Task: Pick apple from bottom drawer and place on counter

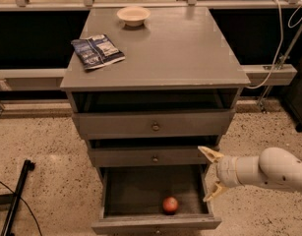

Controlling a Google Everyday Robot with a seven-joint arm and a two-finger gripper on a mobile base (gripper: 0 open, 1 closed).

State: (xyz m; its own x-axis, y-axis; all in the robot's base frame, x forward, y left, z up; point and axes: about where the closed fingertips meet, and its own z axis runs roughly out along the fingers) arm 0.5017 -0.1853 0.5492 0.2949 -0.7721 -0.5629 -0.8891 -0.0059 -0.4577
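Observation:
The apple (170,204), small and red, lies on the dark floor of the bottom drawer (155,224), near its front edge and right of centre. The bottom drawer is pulled out. The counter (175,48) is the grey cabinet top above. My gripper (209,175) hangs at the drawer's right side, level with its opening, to the right of and above the apple. Its two cream fingers are spread apart and hold nothing. The white arm comes in from the right.
A cream bowl (134,15) stands at the counter's back. A dark blue snack bag (97,50) lies at its left. The two upper drawers (154,126) are slightly pulled out. A black stand leg (17,195) lies on the floor at left. Cables (281,43) hang at right.

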